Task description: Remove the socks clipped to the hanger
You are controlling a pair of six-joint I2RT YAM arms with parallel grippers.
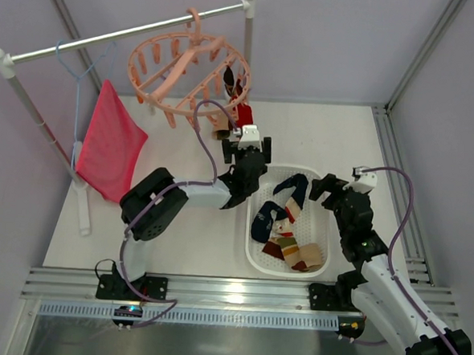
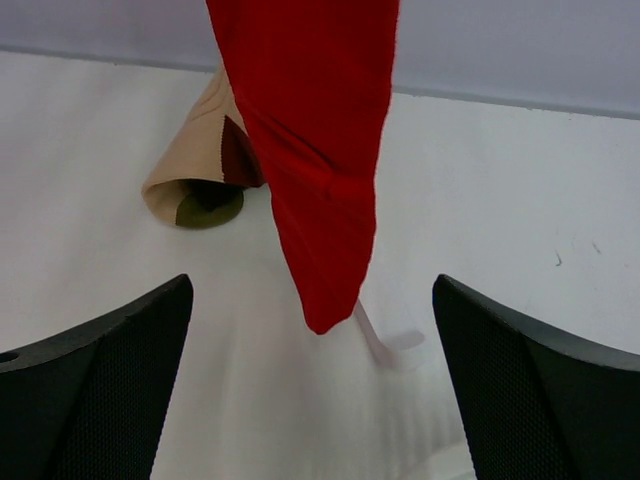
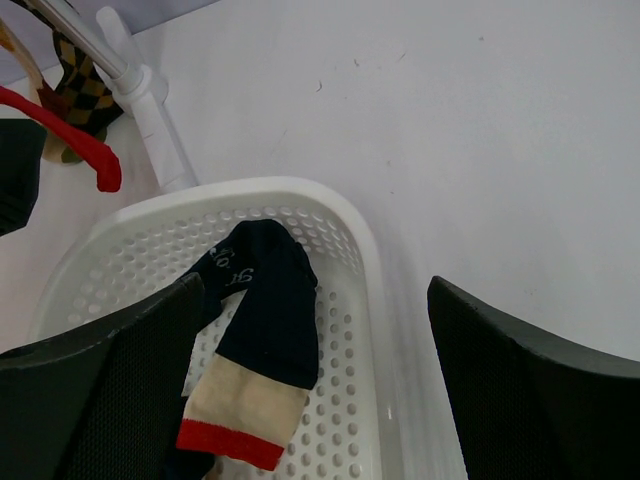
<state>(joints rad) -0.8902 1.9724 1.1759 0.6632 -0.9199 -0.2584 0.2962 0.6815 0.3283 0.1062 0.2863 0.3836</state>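
Fingers of the left gripper (image 2: 312, 285) stand open and empty just before the red sock (image 2: 320, 150) hanging from the right side of the hanger (image 1: 188, 62), likely to pull it off; the right gripper (image 3: 316, 285), also open, hovers by the basket (image 3: 300, 190).

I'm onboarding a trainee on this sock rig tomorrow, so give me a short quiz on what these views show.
1. True or false: the left pincer is shut on the red sock.
2. Where does the navy sock with the cream and red toe lie? A) on the bare table B) in the white basket C) clipped to the blue wire hanger
3. Which arm reaches toward the salmon-pink hanger?
Key: 1 false, its jaws stand wide open; 2 B; 3 the left arm.
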